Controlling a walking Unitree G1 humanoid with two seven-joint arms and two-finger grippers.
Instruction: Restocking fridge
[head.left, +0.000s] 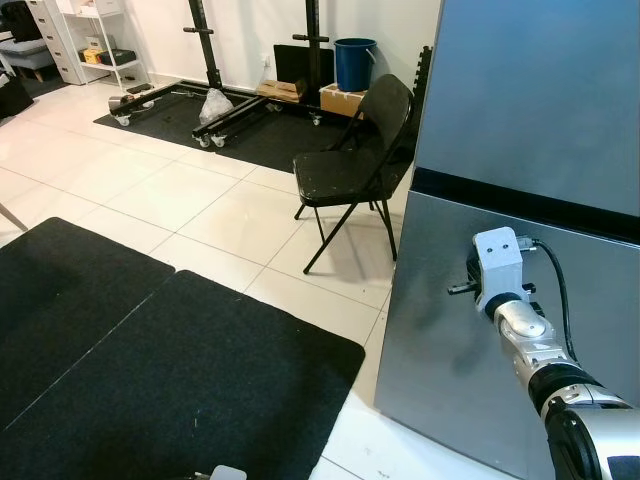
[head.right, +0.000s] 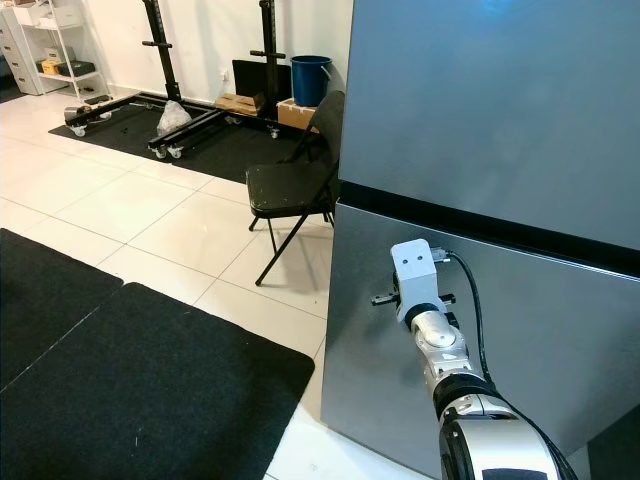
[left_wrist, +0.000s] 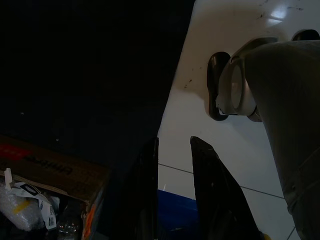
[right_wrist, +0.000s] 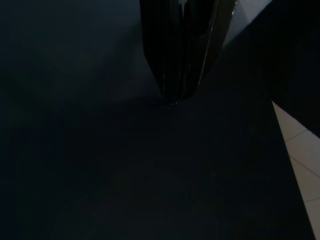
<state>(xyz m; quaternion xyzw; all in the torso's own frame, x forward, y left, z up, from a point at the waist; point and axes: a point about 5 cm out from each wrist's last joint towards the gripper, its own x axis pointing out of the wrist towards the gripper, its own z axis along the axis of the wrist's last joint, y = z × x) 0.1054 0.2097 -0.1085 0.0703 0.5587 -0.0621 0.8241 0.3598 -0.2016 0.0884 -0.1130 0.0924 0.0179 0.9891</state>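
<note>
I count one steel fridge (head.left: 520, 150) before me, both doors shut. Left of the fridge stands one black folding chair (head.left: 352, 165). Two black floor mats (head.left: 150, 370) lie farther left of the fridge. Behind the chair sits one blue bucket (head.left: 354, 62) and, I think, two cardboard boxes (head.left: 342, 99).

Fridge (head.right: 480, 120): tall, grey metal, standing on the white tile floor at the right of the scene.
Doors: upper and lower, both shut, split by a black horizontal gap.
Lower door (head.left: 450, 360): plain, faintly smudged front.
</note>
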